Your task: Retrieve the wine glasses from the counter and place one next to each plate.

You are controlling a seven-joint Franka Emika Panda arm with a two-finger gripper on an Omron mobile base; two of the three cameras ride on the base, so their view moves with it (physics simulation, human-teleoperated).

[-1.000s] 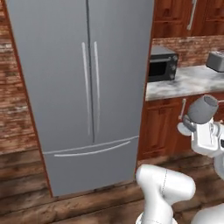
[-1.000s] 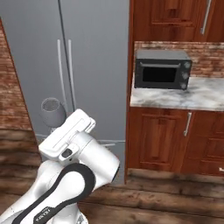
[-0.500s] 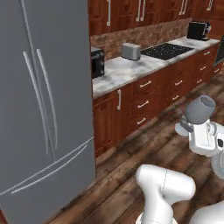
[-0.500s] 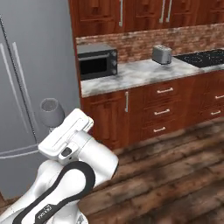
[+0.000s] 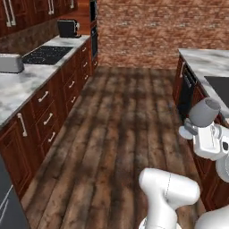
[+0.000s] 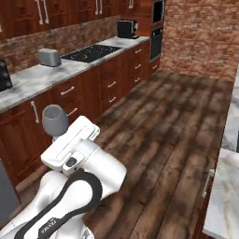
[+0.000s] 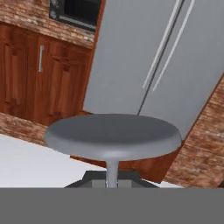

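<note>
Wine glass point(image 5: 204, 112) carried in the air at the gripper point(image 5: 191, 129), well above the wooden floor point(image 5: 120, 134) and clear of every surface. Long axis through stem and bowl tilted in the left base view: bowl up and to the right, round foot lower left, near the white hand. Closer to upright in the right base view, grey bowl point(image 6: 55, 119) standing just above the hand. In the hand view, seen from below along the stem point(image 7: 112, 173): round foot point(image 7: 113, 134) as a wide grey disc, thin stem running down between the closed-in fingers. Pincer narrow, clamped on the stem.

Both base views give the marble island edge point(image 5: 202, 60) at right, in the left one just behind the glass, with dark sink corner point(image 5: 219, 85). Both base views give the counter point(image 6: 32, 77) over reddish cabinets, with toaster point(image 6: 49, 57), black cooktop point(image 6: 91, 51) and coffee machine point(image 6: 126, 29) on it. Hand view gives the grey fridge point(image 7: 144, 57), microwave point(image 7: 74, 11) and brick wall point(image 7: 199, 144).

Bowl contents: cannot tell.
</note>
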